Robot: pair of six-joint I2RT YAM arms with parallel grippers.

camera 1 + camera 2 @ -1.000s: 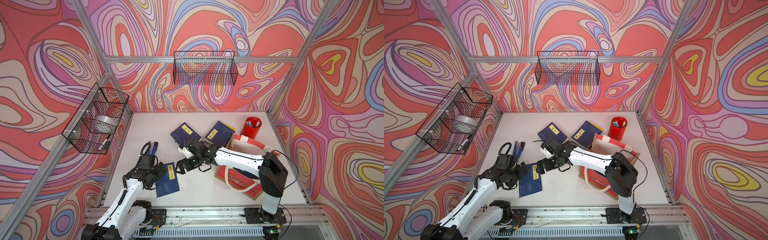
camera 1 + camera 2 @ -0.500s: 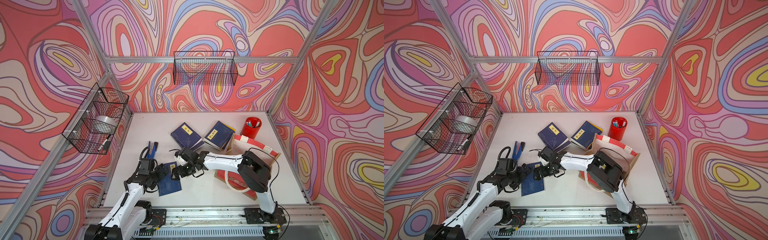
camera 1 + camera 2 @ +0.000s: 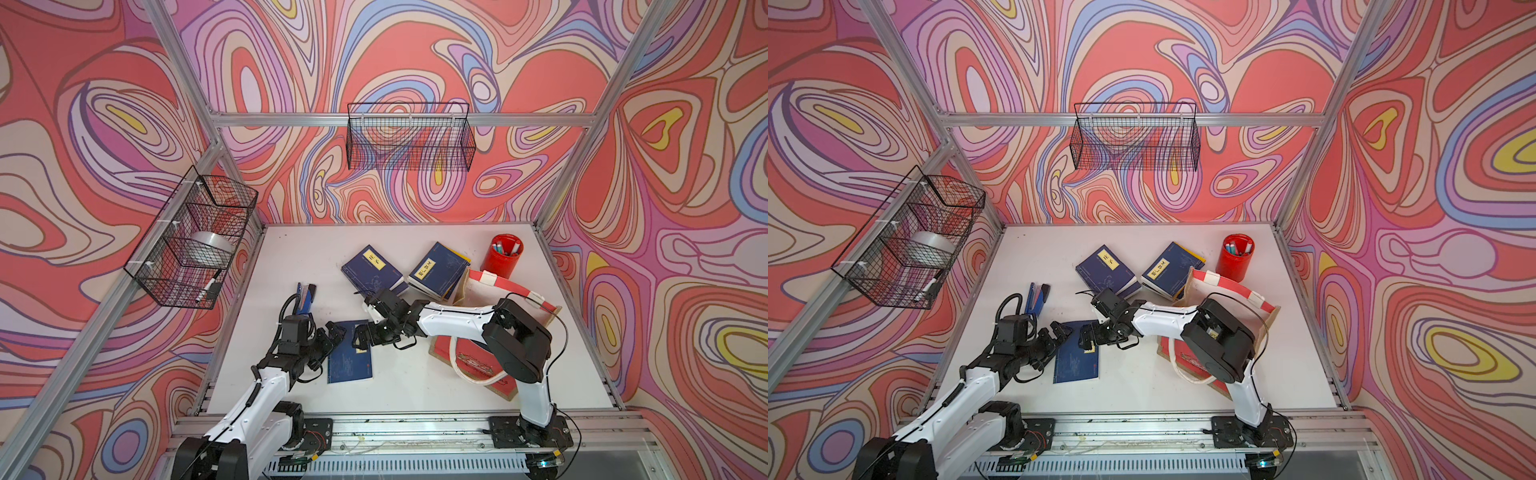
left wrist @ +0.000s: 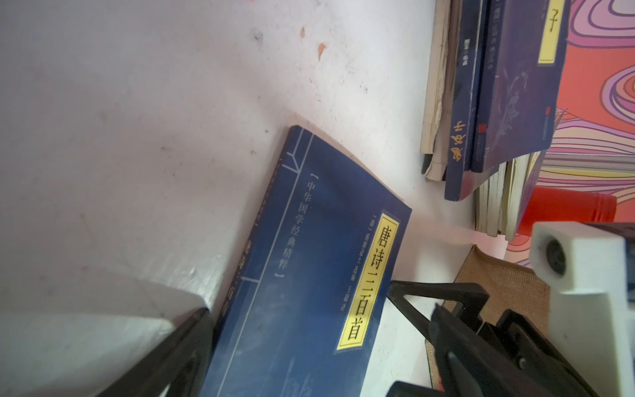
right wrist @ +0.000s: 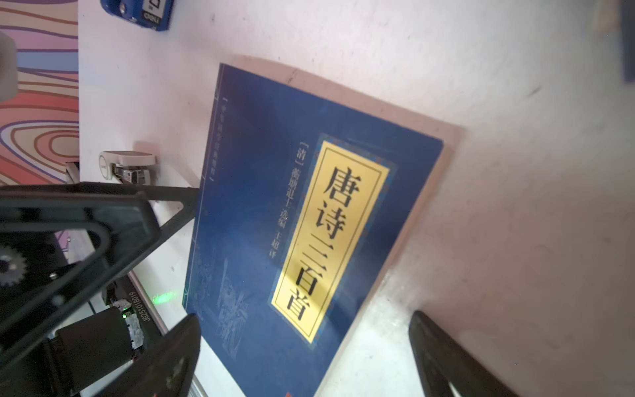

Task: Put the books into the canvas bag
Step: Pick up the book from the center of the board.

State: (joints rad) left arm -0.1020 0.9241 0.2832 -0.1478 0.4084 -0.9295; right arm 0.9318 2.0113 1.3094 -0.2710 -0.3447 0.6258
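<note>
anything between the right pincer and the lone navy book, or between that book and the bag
Nothing visible. The right pincer hangs open over the lone navy softcover book; only bare white table separates that book from the jute-and-red canvas bag. The right arm's own elbow hides part of the bag's mouth in both top views.

L arm (image 3: 266, 386) reaches fwd from its base, forearm low, wrist tipped down. L gripper (image 3: 335, 331) has jaws spread wide. R arm (image 3: 453, 322) stretches across toward the L side, elbow raised, forearm approx level. R gripper (image 3: 360, 337) points down, jaws also wide apart. Grippers sit just beside each other, tips facing.
</note>
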